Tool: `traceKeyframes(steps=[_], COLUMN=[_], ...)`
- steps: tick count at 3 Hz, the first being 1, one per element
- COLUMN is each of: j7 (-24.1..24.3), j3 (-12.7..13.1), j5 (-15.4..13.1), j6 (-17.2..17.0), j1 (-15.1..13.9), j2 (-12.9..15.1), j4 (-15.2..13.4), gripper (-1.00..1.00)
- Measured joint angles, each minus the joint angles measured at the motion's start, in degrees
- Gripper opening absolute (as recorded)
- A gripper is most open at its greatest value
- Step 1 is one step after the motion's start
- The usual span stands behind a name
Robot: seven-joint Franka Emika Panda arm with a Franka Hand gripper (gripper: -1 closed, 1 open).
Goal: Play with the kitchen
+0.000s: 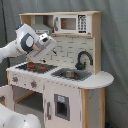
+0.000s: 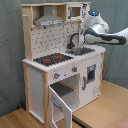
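The kitchen (image 1: 75, 95) (image 2: 60, 75) is a tall toy of white and pale wood, in both exterior views. It has a black stovetop (image 1: 35, 66) (image 2: 52, 59), a grey sink (image 1: 70, 75) (image 2: 82, 50), a black faucet (image 1: 83, 59) (image 2: 75, 40), a hood (image 1: 42, 24) (image 2: 50, 20) and a small microwave (image 1: 68, 24) (image 2: 75, 11). Its oven door (image 2: 62, 106) hangs open. My gripper (image 1: 49, 47) (image 2: 86, 36) hovers above the counter between stovetop and sink, in front of the tiled back wall, touching nothing that I can see.
A grey curtain (image 1: 115, 45) (image 2: 10, 60) hangs behind the kitchen. The toy stands on a wooden floor (image 2: 107, 107). A rounded white countertop end (image 1: 100, 79) juts out beside the sink. The white arm (image 2: 112, 36) reaches in from the second exterior view's right.
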Motion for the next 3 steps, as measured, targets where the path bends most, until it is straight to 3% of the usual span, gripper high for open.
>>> traceKeyframes(steps=[1,2,3], j7=[3.95,4.92,3.09], j3=[2.24,3.37,3.54], j5=[0.0,-0.06,-0.11], j6=[-0.01,-2.3,-7.65], j1=[-1.89,-5.0,-6.45], j2=[3.14,7.22,7.92], j4=[-0.01,-0.04,-0.05], gripper=[1.0,1.0,1.0])
